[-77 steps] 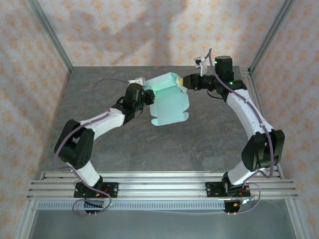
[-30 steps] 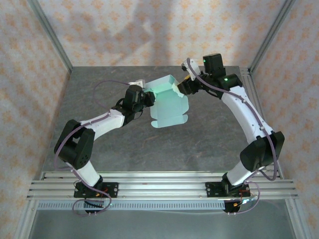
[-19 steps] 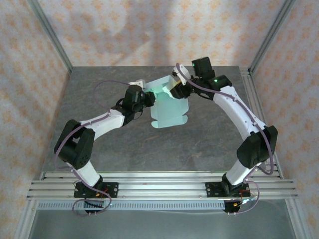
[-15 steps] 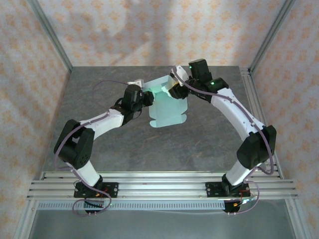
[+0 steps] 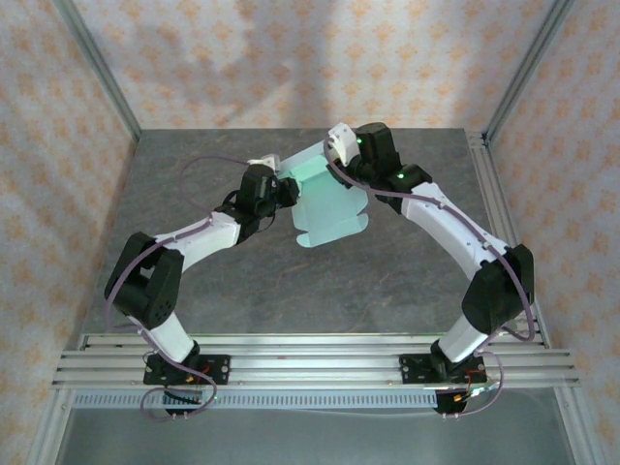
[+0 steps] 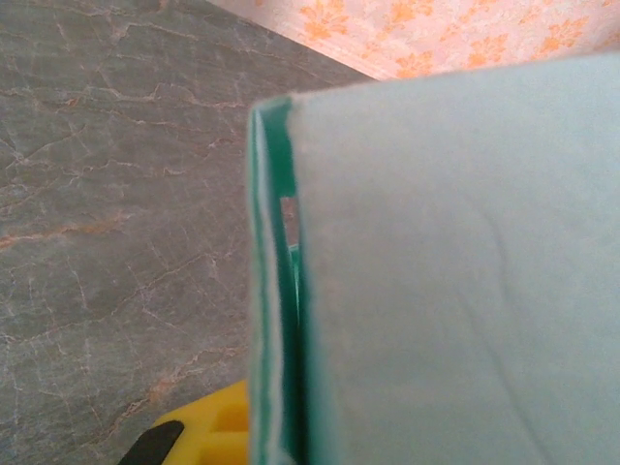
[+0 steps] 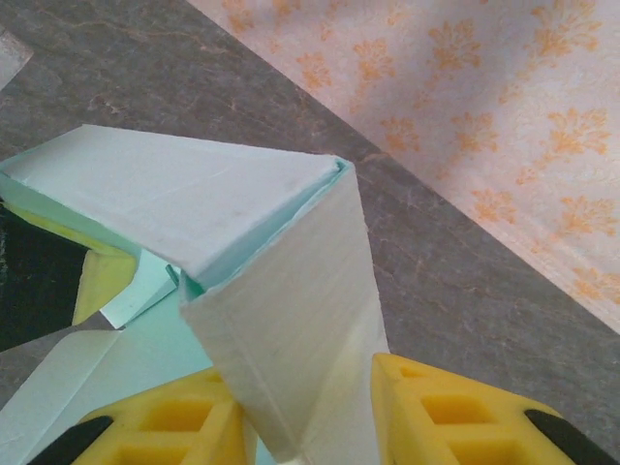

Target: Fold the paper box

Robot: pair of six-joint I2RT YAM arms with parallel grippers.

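Observation:
The paper box (image 5: 329,208) is a pale mint card, partly folded, held just above the middle of the grey table. My left gripper (image 5: 288,187) is shut on its left edge. In the left wrist view the card (image 6: 446,271) fills the right side, and one yellow finger (image 6: 208,426) shows beside its doubled edge. My right gripper (image 5: 339,172) reaches down onto the box's far end from the right. In the right wrist view a raised folded wall (image 7: 291,291) stands between the yellow fingers (image 7: 455,417), which are still part open.
The grey stone-patterned table (image 5: 387,271) is bounded by orange-patterned walls and metal corner posts (image 5: 523,73). Aluminium rails (image 5: 310,354) carrying both arm bases run along the near edge. Bare tabletop lies in front of the box.
My right arm has swung left from the box's far right corner to over its far end, and its jaws are still part open around the raised wall. The left arm has stayed still.

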